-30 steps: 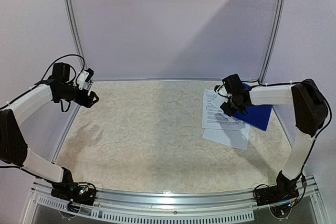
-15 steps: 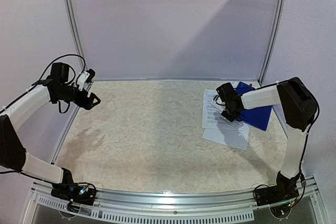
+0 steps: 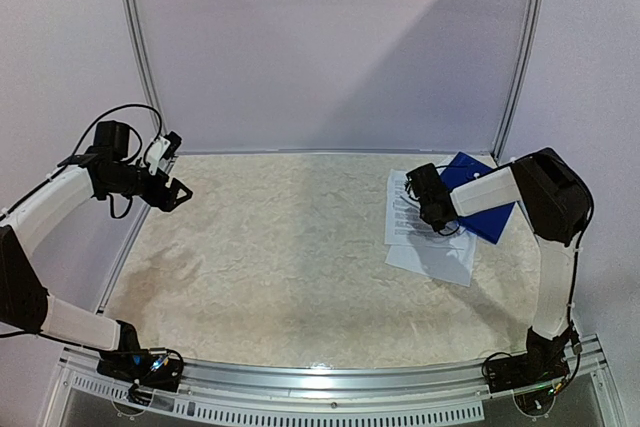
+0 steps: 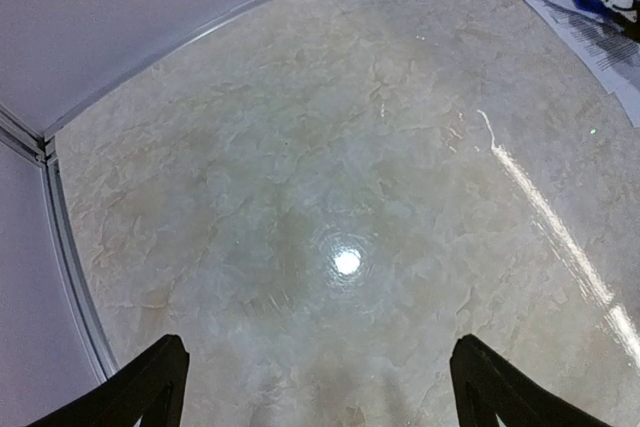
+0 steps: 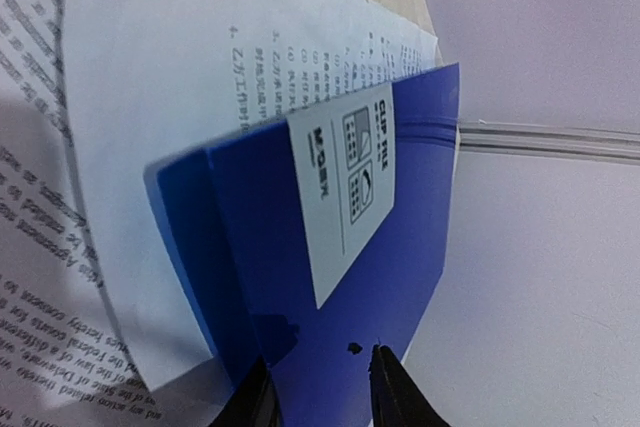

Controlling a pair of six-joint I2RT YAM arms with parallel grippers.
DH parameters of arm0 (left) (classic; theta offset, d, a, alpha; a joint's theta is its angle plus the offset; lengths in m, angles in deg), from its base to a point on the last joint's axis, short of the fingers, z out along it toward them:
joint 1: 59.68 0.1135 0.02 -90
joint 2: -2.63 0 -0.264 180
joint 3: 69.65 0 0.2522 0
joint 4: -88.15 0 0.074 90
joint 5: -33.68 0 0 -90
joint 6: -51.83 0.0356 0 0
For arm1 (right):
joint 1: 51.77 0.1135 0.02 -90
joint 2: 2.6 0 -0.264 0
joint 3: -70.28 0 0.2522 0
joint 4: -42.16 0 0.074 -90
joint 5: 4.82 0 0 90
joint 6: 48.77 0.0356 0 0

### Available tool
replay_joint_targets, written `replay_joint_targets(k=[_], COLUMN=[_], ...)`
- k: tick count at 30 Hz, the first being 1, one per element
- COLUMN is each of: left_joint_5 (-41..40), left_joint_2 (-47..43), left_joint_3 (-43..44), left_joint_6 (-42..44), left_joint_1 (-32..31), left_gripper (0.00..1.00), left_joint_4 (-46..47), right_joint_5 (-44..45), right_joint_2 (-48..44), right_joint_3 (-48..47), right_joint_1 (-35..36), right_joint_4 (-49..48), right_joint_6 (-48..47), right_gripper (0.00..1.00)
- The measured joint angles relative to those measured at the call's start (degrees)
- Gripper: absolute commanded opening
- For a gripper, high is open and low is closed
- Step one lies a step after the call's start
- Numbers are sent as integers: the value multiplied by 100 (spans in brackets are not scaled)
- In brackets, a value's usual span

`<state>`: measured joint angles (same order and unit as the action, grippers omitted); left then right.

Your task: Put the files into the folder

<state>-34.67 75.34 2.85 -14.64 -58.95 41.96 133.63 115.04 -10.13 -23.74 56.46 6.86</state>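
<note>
Straddling the near edge of the folder point(image 5: 420, 247), the right gripper point(image 5: 318, 387) has its jaws partly apart with blue cover showing between them; whether they already bite the cover I cannot tell. The folder sits at the far right of the worktop point(image 3: 280, 247), lying partly over the files point(image 5: 150, 67). The sheets spread out from beneath it toward the middle and are not yet inside. The folder's white label point(image 5: 340, 197) faces the wrist camera, and one blue edge looks raised off the sheets. My reading is that the arm goes for the cover first, to swing it open and bare the inside before any paper is moved. The thin cover offers little to hold, and the floppy sheets below could be caught along with it. The left gripper point(image 3: 170, 192) hangs above the far left of the worktop, well apart from everything, jaws spread wide and holding nothing. It is probably placed there to be free for steadying or sliding the sheets.
</note>
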Motion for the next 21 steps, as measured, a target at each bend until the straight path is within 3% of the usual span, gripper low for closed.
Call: replay_joint_targets(k=[4,7,15,21], left_joint_5=[20,55,122,101], left_joint_2=[0,0,-2,-2], left_joint_3=[0,0,0,4], left_joint_6=[26,31,52,72], left_joint_1=[0,0,-4,-4], left_gripper=[93,93,94,94], left_joint_4=[0,0,-35,-173], right_joint_5=[522,872,1386,1685], right_joint_2=[208,221,76,-1102], right_joint_3=[68,94,120,323], right_joint_1=[-2,-4,0,269], right_joint_4=[-411,-723,-1340,-1895], right_joint_6=[-404,-662,-1069,-1714], right_gripper=[19,0,0,0])
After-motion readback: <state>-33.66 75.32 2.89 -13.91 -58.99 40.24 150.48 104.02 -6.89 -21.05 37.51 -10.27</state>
